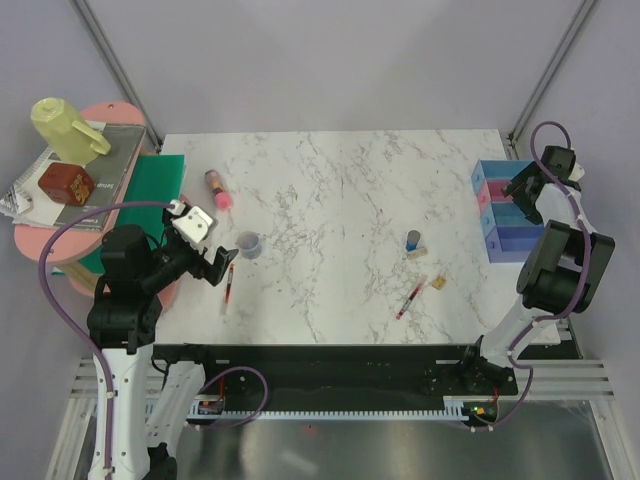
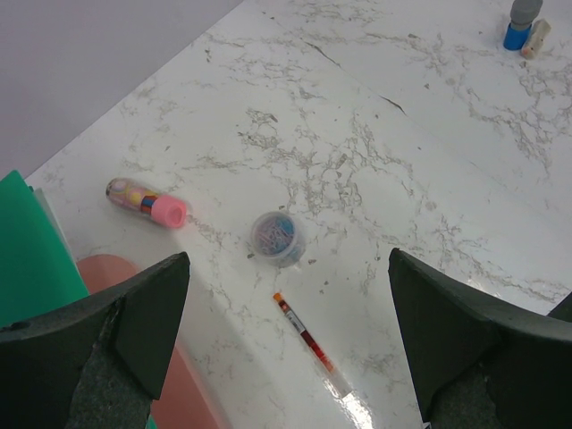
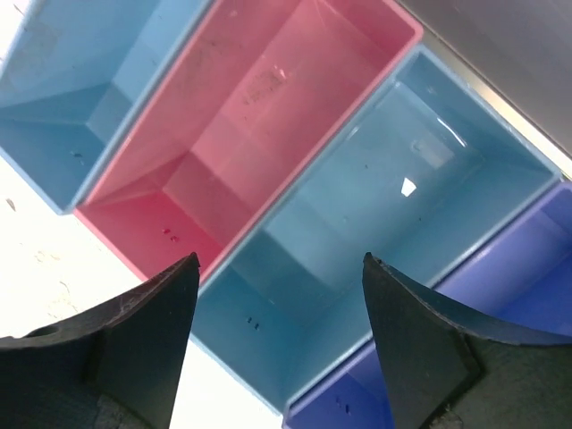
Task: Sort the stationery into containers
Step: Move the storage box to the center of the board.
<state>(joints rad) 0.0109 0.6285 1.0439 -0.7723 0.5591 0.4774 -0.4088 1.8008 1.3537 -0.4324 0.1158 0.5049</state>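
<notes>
My left gripper (image 1: 215,262) is open and empty, hovering above a thin red pen (image 1: 229,288) at the table's left front. In the left wrist view the pen (image 2: 308,338) lies between my open fingers, with the round blue-grey roll (image 2: 277,238) just beyond and the pink glue stick (image 2: 147,202) further left. A second red pen (image 1: 410,298), a tiny tan block (image 1: 438,283) and a small blue dark-topped piece (image 1: 413,240) lie right of centre. My right gripper (image 1: 522,190) is open and empty above the row of bins (image 1: 505,210), over the light blue bin (image 3: 384,206), between the pink (image 3: 259,116) and violet-blue (image 3: 527,286) ones.
A pink round side shelf (image 1: 40,240) at the left carries books, a yellow-green jug (image 1: 62,128) and a red-brown block (image 1: 66,184). A green sheet (image 1: 155,180) lies at the table's left edge. The blue bin (image 3: 80,80) is the row's far end.
</notes>
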